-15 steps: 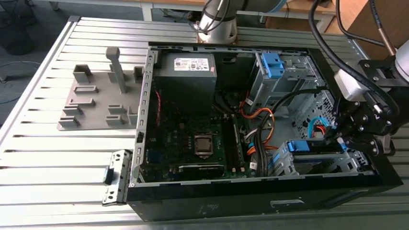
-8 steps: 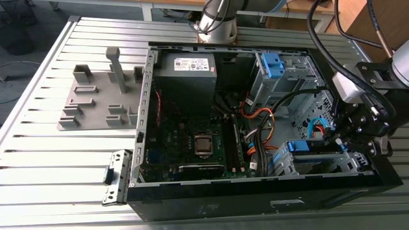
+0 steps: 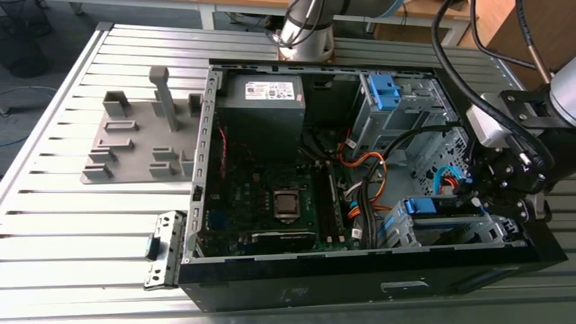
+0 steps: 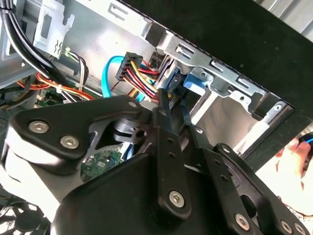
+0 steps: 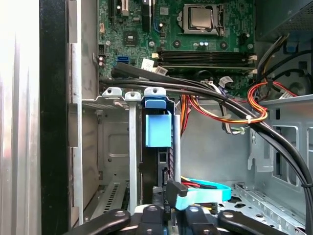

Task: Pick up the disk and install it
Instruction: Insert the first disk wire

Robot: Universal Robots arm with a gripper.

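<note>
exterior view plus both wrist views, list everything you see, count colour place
computer case: one, black, open on the slatted table
disk: one, blue-bracketed, in the drive cage at the exterior view's lower right
power-supply box: one, grey, inside the case
motherboard: one, green, case floor
fixture plate: one, grey, table at the exterior view's left
cables: several, black, orange and blue, across the case
gripper: one, black, at the disk
</note>
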